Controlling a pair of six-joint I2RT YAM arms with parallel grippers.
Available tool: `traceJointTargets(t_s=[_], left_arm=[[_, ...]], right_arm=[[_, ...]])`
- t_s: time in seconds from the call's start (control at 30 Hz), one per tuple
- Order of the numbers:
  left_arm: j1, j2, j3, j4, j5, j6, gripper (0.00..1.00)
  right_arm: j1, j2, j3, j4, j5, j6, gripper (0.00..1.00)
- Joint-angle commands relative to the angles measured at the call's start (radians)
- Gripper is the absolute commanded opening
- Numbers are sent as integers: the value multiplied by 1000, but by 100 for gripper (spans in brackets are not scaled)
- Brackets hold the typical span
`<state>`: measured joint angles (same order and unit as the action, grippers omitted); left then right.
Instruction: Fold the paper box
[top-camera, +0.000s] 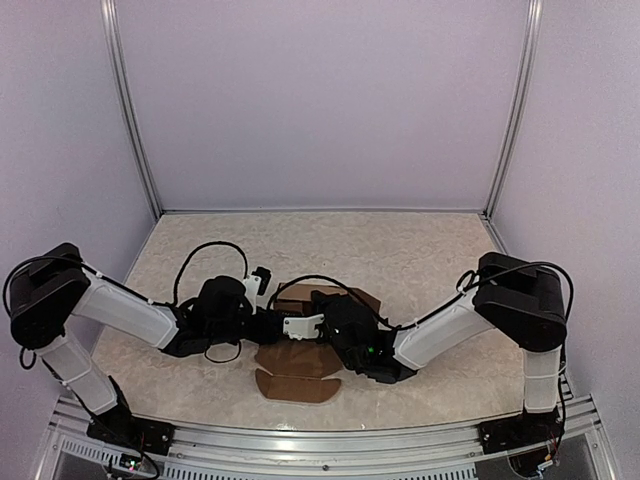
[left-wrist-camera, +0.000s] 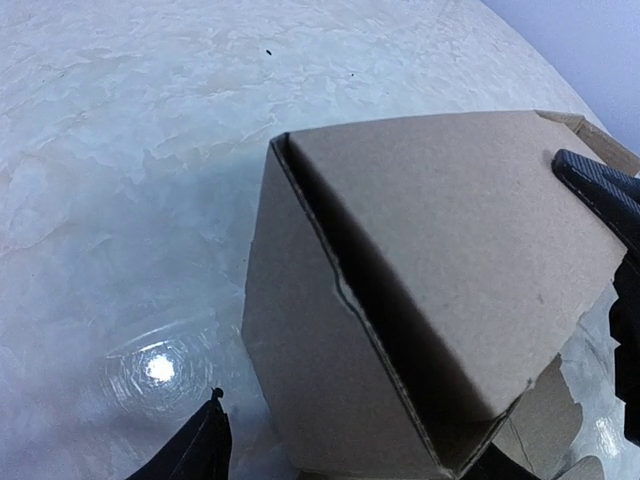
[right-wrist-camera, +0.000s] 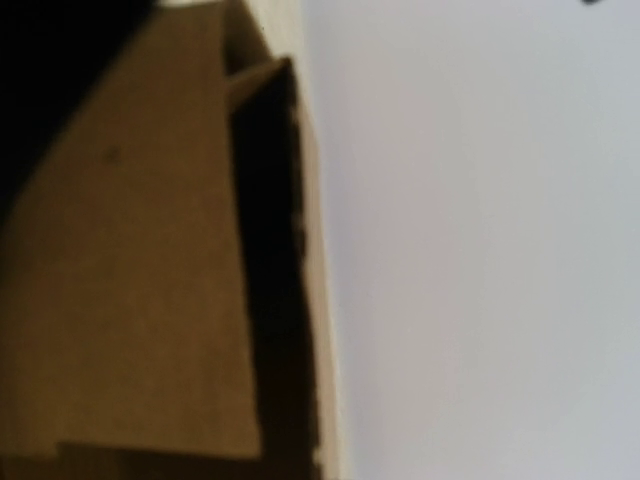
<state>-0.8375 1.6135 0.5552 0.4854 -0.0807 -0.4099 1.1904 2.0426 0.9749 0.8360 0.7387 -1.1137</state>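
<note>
Brown paper box (left-wrist-camera: 420, 260) is straddled by the spread left end effector (left-wrist-camera: 390, 285), seemingly steadied by the closed right end effector (top-camera: 298, 326) so walls get squeezed up.

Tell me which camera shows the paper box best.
Left wrist: the paper box fills the frame, sharp, its raised panels and seam plain. Top external has arms covering most of it; right wrist is a blurred, dark close-up.
</note>
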Motion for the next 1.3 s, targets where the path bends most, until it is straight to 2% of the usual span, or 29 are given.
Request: traceJointTargets(t_s=[0.0, 0.1, 0.27, 0.33, 0.63, 0.7, 0.73, 0.77, 0.87, 0.97, 1.17, 1.27], left_arm=[[-6, 26, 42, 13, -32, 11, 60], [-9, 40, 54, 14, -33, 13, 49], [-15, 52, 67, 25, -39, 11, 22], [-19, 55, 70, 25, -48, 12, 15], [-33, 57, 84, 23, -61, 28, 0], [-40, 50, 86, 10, -75, 37, 0], [-43, 45, 88, 2, -84, 42, 0], [-47, 40, 90, -8, -92, 48, 0], [-53, 23, 102, -47, -107, 62, 0], [-54, 13, 105, -62, -110, 73, 0], [-51, 13, 120, -92, -106, 94, 0], [-51, 13, 138, -119, -105, 111, 0]], right_arm=[[30, 42, -1, -50, -9, 50, 0], [32, 35, 7, -65, -3, 65, 0], [34, 28, 23, -107, 6, 94, 0], [38, 28, 35, -123, 11, 107, 0], [48, 12, 106, -249, 11, 222, 0], [49, -5, 125, -297, 5, 270, 0], [48, -17, 133, -324, -3, 296, 2], [49, -30, 141, -349, -11, 323, 9], [49, -74, 168, -441, -41, 408, 39], [50, -126, 187, -529, -82, 486, 58], [48, -263, 186, -692, -232, 626, 73], [43, -319, 185, -770, -276, 667, 76]])
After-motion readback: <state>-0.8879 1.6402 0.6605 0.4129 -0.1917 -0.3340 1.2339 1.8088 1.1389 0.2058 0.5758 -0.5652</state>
